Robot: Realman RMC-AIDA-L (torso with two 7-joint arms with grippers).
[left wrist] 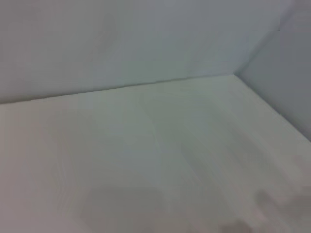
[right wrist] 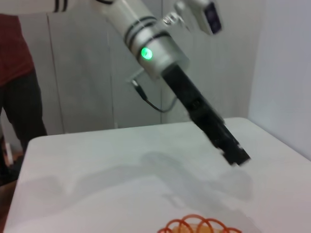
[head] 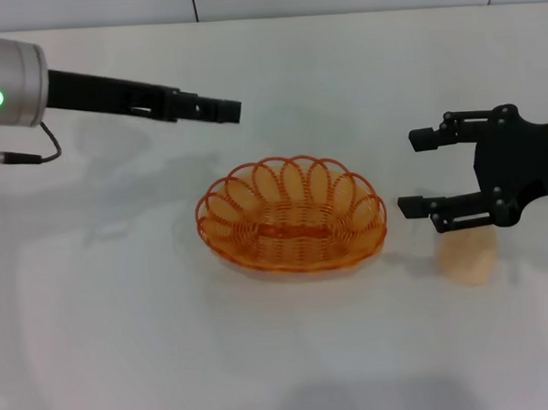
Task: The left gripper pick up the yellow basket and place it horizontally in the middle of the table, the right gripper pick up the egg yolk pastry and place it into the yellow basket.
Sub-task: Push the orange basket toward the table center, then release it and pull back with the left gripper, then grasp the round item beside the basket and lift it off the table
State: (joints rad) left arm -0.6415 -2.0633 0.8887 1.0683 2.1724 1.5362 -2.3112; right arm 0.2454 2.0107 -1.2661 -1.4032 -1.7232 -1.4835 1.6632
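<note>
The yellow basket [head: 291,216] lies lengthwise in the middle of the table [head: 117,360], empty. Its rim also shows at the edge of the right wrist view [right wrist: 199,226]. The left gripper [head: 229,110] hangs above the table behind and left of the basket, apart from it, fingers open and holding nothing; it also shows in the right wrist view [right wrist: 236,157]. The right gripper [head: 421,173] is open and empty to the right of the basket. The egg yolk pastry [head: 468,255] sits on the table just in front of its nearer finger [head: 440,208], not held.
The left wrist view shows only bare table [left wrist: 146,160] and the wall behind it. A person in a red top [right wrist: 14,48] stands beyond the table's left end. Bare table surface lies to the left of and in front of the basket.
</note>
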